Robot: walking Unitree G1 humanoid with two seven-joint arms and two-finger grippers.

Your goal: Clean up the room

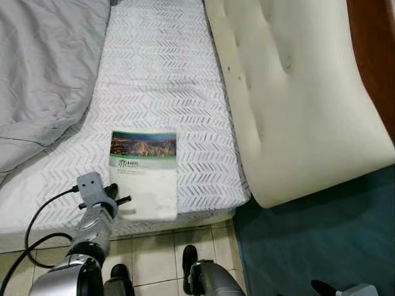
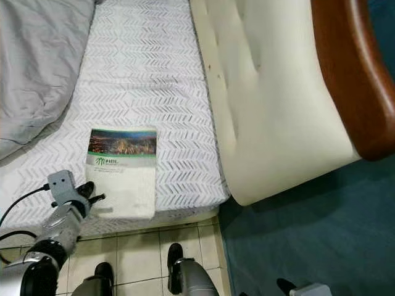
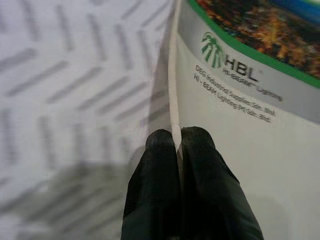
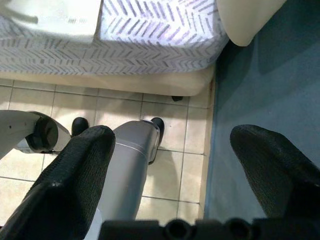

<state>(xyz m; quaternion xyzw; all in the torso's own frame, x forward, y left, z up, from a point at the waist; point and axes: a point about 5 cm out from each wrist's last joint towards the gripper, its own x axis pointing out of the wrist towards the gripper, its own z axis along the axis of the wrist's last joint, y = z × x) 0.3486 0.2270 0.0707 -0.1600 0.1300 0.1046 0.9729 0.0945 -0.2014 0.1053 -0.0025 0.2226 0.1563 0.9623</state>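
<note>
The left end effector (image 1: 117, 196) is clamped on the left edge of a white glossy booklet with a green band and city photo (image 1: 144, 172), which lies flat near the front edge of the chevron-patterned mattress (image 1: 160, 80). The right end effector (image 4: 172, 165) hangs spread apart over the beige tiled floor (image 4: 165, 170). Judging by this, tidying has barely begun: the booklet is gripped but not lifted.

Left arm reached forward, its left gripper (image 3: 179, 145) pinched tight, both fingers (image 3: 152, 185) pressed together. Right gripper (image 4: 170, 165) hung low by the robot's legs (image 4: 131, 165), fingers spread wide apart.
</note>
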